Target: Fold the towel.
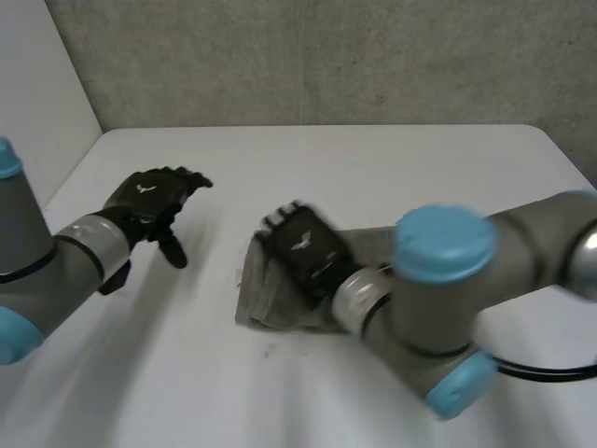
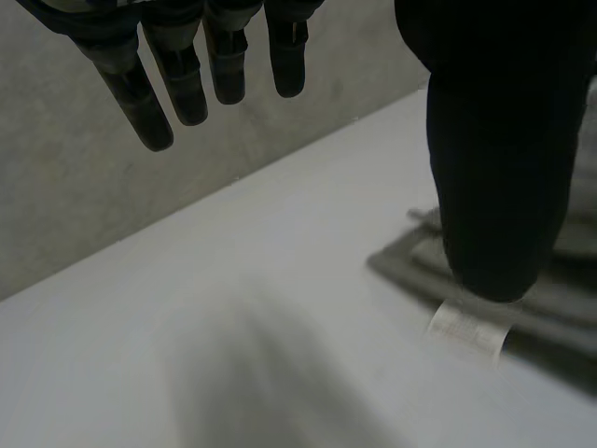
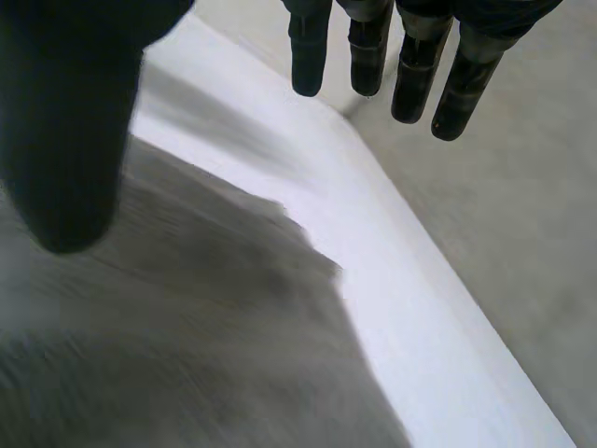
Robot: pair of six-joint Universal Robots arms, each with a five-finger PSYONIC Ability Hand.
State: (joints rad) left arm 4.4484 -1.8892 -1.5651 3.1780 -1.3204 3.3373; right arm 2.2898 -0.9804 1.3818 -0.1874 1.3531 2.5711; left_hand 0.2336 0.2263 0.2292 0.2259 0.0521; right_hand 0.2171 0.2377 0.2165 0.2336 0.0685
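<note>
Two hands, neither gripping. Towel [image 1: 264, 303] lies as a compact grey bundle near the centre of the table [image 1: 392, 168], seemingly already folded. Right hand [image 1: 303, 247] is over its left part, fingers [image 3: 417, 75] straight and apart, probably to press it flat. Left hand [image 1: 149, 198] hangs well left, fingers relaxed, clear of the cloth. No containers present.

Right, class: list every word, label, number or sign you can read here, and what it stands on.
None can be read.
White tag on the towel edge: print too blurred to read.
Pale mark on the back of left hand and right hand: no legible letters.
</note>
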